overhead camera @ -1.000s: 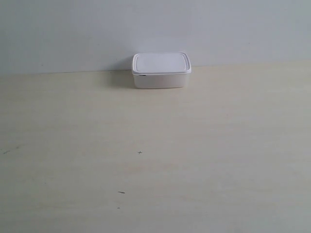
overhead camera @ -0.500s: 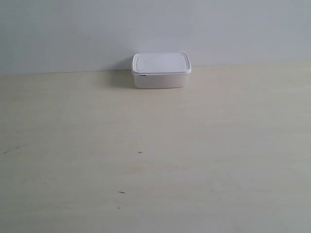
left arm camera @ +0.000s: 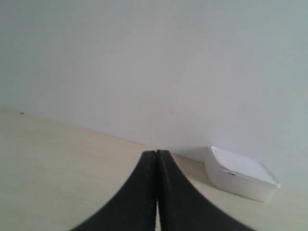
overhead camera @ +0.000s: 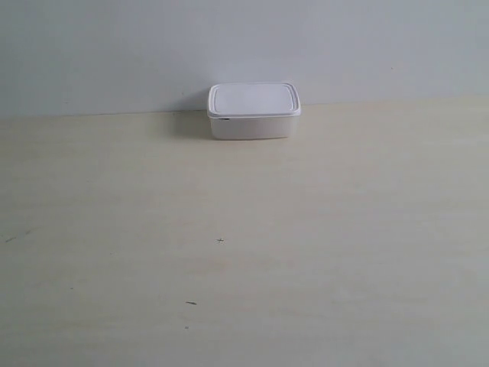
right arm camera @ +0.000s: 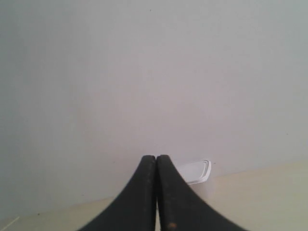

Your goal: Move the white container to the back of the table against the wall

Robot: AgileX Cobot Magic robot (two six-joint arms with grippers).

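Note:
The white container [overhead camera: 253, 112] stands at the back of the table [overhead camera: 244, 252], its rear touching or almost touching the wall [overhead camera: 244, 46]; its flat rimmed lid is on. No arm shows in the exterior view. In the left wrist view my left gripper [left arm camera: 156, 153] is shut with nothing in it, well short of the white container [left arm camera: 239, 177]. In the right wrist view my right gripper [right arm camera: 156, 157] is shut and empty too, and its black fingers [right arm camera: 173, 192] hide part of the white container [right arm camera: 196, 171] beyond them.
A few tiny dark specks [overhead camera: 220, 241] mark the pale tabletop. The wall [left arm camera: 154, 67] runs along the whole back edge of the table.

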